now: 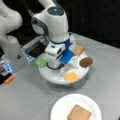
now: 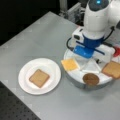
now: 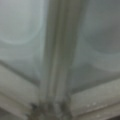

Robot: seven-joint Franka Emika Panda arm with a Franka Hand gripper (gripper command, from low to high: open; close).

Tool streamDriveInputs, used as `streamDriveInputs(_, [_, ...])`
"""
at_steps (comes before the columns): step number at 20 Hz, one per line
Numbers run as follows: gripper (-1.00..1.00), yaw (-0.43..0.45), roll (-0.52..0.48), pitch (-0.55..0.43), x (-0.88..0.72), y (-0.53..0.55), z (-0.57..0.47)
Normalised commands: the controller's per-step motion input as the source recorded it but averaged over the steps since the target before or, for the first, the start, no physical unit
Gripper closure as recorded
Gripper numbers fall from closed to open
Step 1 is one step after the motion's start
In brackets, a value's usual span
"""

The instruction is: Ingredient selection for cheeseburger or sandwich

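My gripper (image 1: 64, 59) (image 2: 86, 53) is lowered over the middle of the white segmented tray (image 1: 49, 74) (image 2: 74, 78), its fingers hidden under the hand. Around it lie the ingredients. An orange cheese square (image 1: 71, 76) (image 2: 69, 64), a dark-brown patty (image 1: 86, 62) (image 2: 91, 79) and a bread square (image 1: 79, 49) (image 2: 112, 69) show in both front views. In a front view green lettuce (image 1: 41, 62) sits at the tray's left, and a red piece (image 2: 117, 51) peeks out at a front view's right. Another bread square (image 1: 79, 113) (image 2: 39, 78) lies on the white plate (image 1: 59, 106) (image 2: 24, 72). No sandwich is in view. The wrist view shows only tray dividers (image 3: 56, 62), very close.
The arm's base (image 1: 10, 37) stands at a front view's left, with a small orange object (image 1: 9, 79) beside it. A dark-framed box (image 1: 35, 48) sits behind the tray. A black perforated board (image 2: 15, 110) borders the grey table at a front view's bottom left.
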Motion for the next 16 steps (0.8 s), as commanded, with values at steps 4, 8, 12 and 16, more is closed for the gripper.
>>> streamDriveInputs(4, [-1.00, -0.131, 0.145, -0.171, -0.21, 0.08, -0.15])
streamDriveInputs(8, [-1.00, -0.044, 0.132, -0.181, -0.23, 0.09, -0.15])
streamDriveInputs(12, [-1.00, 0.042, 0.162, -0.181, -0.24, 0.08, -0.15])
streamDriveInputs(16, [-1.00, 0.144, 0.203, -0.178, -0.25, 0.07, -0.14])
